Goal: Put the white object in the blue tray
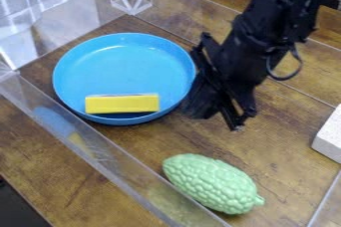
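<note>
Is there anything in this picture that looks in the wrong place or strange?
Nothing is spilled or damaged. One oddity: the blue tray holds the yellow bar, while the white object lies at the right edge, cut off by the frame, far from the shut, empty gripper.

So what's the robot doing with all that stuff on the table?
A black robot arm is working over a wooden table. Its fingers are shut and empty, hanging low just right of the blue tray. A yellow bar already lies in that tray. The white object it is meant to put there sits untouched at the far right edge, only partly in view. A bumpy green gourd-shaped object lies at the front.
</note>
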You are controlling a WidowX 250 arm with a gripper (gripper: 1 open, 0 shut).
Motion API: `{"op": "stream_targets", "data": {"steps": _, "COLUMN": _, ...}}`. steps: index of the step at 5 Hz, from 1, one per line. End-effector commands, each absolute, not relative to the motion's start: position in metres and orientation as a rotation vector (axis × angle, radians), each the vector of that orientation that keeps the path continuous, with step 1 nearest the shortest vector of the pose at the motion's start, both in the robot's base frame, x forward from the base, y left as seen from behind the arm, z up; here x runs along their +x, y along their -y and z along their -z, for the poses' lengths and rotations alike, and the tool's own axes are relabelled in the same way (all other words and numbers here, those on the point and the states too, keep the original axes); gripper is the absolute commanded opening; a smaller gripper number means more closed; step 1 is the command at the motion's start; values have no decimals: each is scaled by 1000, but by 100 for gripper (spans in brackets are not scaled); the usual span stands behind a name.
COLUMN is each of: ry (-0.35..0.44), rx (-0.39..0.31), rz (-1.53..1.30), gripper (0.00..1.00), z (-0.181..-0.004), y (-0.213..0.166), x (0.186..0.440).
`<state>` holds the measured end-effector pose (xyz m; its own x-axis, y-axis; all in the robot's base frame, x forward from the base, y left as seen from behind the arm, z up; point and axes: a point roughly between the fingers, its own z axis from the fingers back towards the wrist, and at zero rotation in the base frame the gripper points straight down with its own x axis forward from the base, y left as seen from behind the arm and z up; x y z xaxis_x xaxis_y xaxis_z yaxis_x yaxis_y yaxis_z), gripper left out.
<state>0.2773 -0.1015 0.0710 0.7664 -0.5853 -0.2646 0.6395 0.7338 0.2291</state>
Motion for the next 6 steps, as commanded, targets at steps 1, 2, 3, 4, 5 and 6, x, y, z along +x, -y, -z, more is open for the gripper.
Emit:
{"op": "stream_targets", "data": {"steps": 1, "ry": -63, "rx": 298, "rz": 736, "gripper": 0, "z": -98, "y": 126, "x": 284}}
{"op": "stream_targets", "data": {"steps": 2, "ry": -20, "rx": 295, "rz": 785, "gripper": 0, "z": -98, "y": 145, "x": 281}}
{"op": "stream_targets", "data": {"steps": 3, "ry": -10, "rx": 309, "rz": 840, "gripper": 0, "z": -86, "y": 162, "x": 276}}
{"op": "stream_targets", "data": {"steps": 4, "ry": -9, "rx": 326, "rz": 874, "gripper": 0, "z": -73, "y": 175, "x": 279}}
{"op": "stream_targets", "data": {"steps": 5, "ry": -4, "rx": 349, "rz": 904, "gripper": 0, "z": -74, "y": 176, "x": 292}}
{"op": "stream_targets", "data": {"steps": 6, "ry": 4, "rx": 375, "rz": 922, "gripper": 0, "z": -72, "y": 178, "x": 297}}
